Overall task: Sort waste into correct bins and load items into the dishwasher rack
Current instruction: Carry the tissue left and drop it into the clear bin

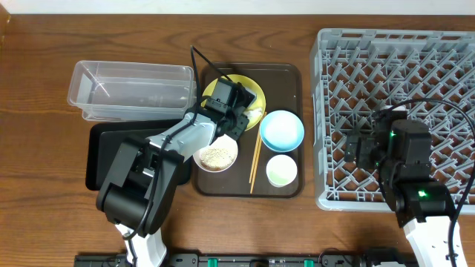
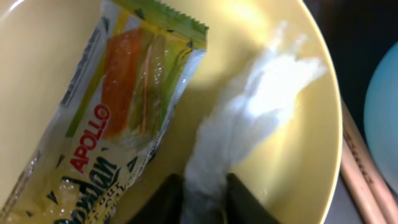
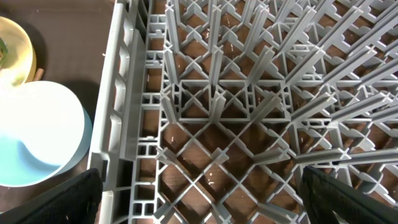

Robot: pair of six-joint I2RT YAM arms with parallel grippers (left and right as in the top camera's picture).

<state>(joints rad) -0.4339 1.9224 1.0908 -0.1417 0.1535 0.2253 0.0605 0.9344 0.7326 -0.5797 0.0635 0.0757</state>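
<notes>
My left gripper is shut on the crumpled white tissue, which lies on the round yellow plate next to the green-and-orange snack wrapper. In the overhead view the left gripper is over the yellow plate. A white bowl holds rice-like scraps. The light-blue bowl, the small pale cup and the chopsticks lie on the brown tray. My right gripper is open and empty over the grey dishwasher rack, near its left wall.
The clear plastic tub stands at the back left, with the shallow black tray in front of it. The rack fills the right side. The blue bowl shows just outside the rack wall in the right wrist view.
</notes>
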